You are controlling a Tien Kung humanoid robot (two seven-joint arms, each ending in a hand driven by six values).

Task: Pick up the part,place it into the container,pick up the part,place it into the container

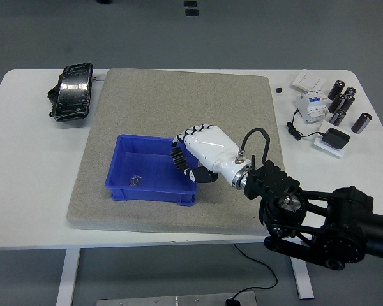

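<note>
A white table (25, 191) with a smooth top fills most of the frame, and a big grey mat (179, 102) of rough, felt-like texture lies on its middle. On the lower left part of the mat stands the container (124, 185), a rectangular tray of shiny blue plastic with low walls. A small dark part (136, 180) lies on its floor near the left side; its shape is too small to tell. The right hand (204, 153), with a glossy white shell and black finger joints, comes from the lower right of the frame on a black arm and is over the right edge of the container. Its fingers (190, 135) are curled around a black gear (179, 159) with teeth on its rim, and the gear is just above the right inner side of the tray. In the upper left of the frame a black glossy object (72, 92) with a flat reflecting face rests on the table. In the upper right are several black cylinders (345, 102) with light tops, a white circuit breaker (311, 104), a white flat plate (308, 80), a small black adapter (336, 136) with a cable and a tiny black cube (279, 90). Any writing on these things is too small to read.
</note>
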